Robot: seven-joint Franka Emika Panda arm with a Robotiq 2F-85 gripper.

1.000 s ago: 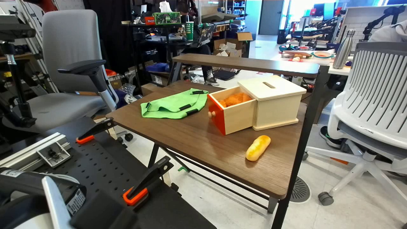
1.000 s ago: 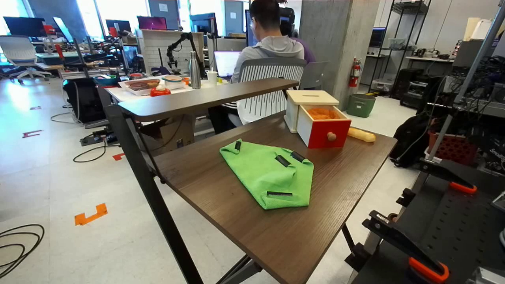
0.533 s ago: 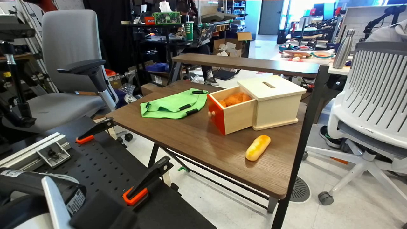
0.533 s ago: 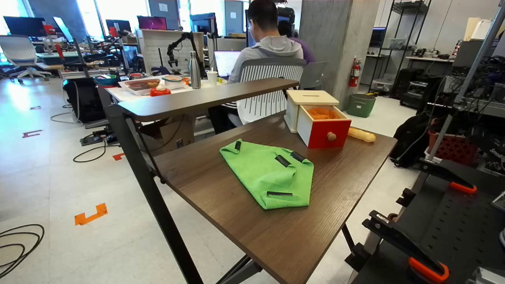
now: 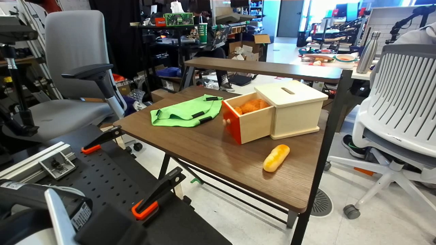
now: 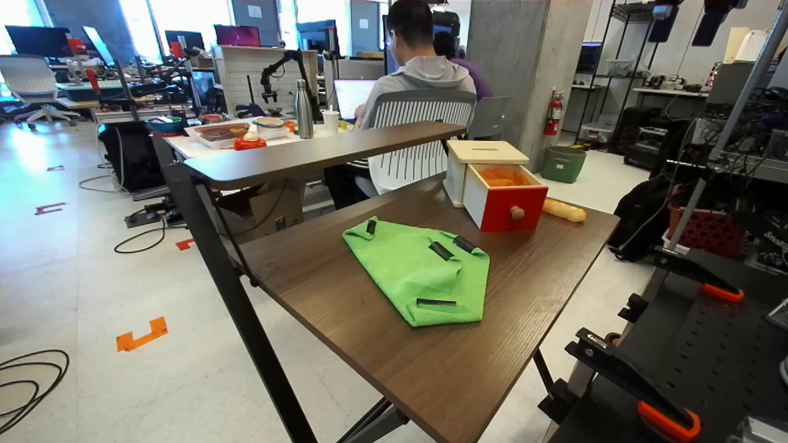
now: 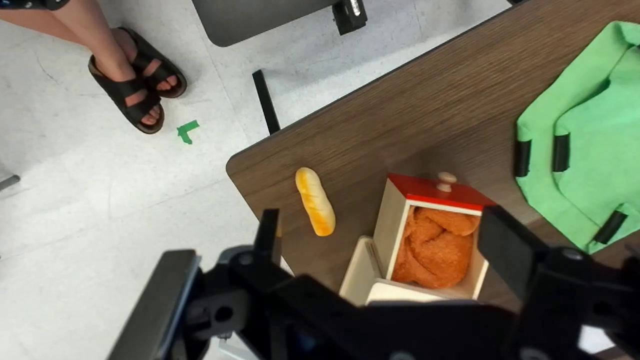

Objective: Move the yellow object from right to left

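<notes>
Table (image 5: 204, 146): brown, raised shelf (image 5: 265, 68) along its far side in an exterior view.
Wooden box (image 5: 299, 114): far right, drawer (image 5: 257, 126) standing out leftward.
Green cloth (image 5: 187, 114): left of the box, apart from it.
Gripper (image 7: 381, 220): released, jaws wide apart, well above table level.
Orange material (image 5: 252, 106): inside the drawer.
Yellow object (image 5: 276, 158): on the table, right, nearer than the box.

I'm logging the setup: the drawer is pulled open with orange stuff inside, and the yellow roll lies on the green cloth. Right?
Not quite: the wrist view shows the yellow roll on the table, apart from the green cloth. The drawer is open, with orange stuff inside.
</notes>
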